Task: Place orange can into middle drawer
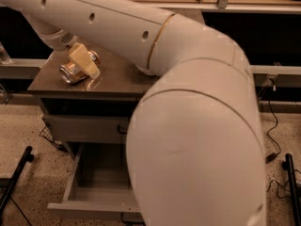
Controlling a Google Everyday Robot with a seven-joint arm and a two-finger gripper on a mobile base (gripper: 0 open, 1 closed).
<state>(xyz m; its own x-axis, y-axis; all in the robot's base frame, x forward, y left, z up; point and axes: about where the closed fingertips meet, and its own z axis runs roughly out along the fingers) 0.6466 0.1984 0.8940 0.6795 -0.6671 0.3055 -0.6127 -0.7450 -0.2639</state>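
The orange can [70, 72] lies on its side on the left part of the cabinet top [114, 82]. My gripper [84, 61] hangs right over the can's right end, touching or nearly touching it. The middle drawer [101, 188] is pulled open below, low in the view, and its visible floor is bare. My white arm crosses the whole view and hides the drawer's right half and the right part of the cabinet top.
A closed grey drawer front [84, 128] sits just under the cabinet top. Black stand legs are on the floor at the left [14, 182] and right [291, 185]. Cables [273, 140] lie on the floor at the right.
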